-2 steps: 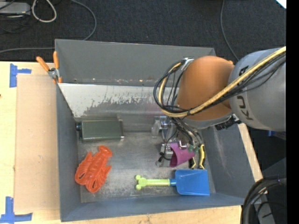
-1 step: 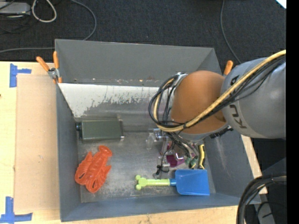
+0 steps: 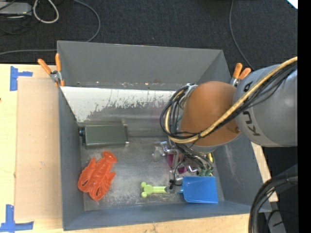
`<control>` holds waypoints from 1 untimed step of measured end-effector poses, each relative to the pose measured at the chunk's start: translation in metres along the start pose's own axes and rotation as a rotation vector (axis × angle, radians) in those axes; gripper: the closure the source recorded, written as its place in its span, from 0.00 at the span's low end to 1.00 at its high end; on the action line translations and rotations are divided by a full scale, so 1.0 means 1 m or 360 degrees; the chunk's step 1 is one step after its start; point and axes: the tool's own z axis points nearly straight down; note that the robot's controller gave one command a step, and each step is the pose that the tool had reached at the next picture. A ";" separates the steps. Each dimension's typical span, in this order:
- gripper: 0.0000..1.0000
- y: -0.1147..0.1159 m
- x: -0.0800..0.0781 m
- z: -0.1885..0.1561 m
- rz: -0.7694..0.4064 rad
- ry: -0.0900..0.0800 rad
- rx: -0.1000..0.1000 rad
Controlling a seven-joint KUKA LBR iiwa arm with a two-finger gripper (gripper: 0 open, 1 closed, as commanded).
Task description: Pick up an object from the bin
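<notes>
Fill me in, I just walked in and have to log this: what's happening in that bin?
The arm, reaching in from the right, has its tool down near the lower right corner of the bin, between a small yellow-green piece and a blue scoop-shaped thing. I can't see it holding anything. An orange toy and a grey-green box lie apart on the left.

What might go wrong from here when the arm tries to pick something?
1. The pincer sits between the blue scoop and the lime green toy, which lie close together; it may push one aside or catch both.
2. The bin's right wall is near, so the arm might brush it.
3. The orange wrist cover hides small things beneath it, so a grasp there is hard to check.
</notes>
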 end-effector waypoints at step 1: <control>0.00 -0.001 -0.050 0.070 -0.0016 -0.0005 0.0000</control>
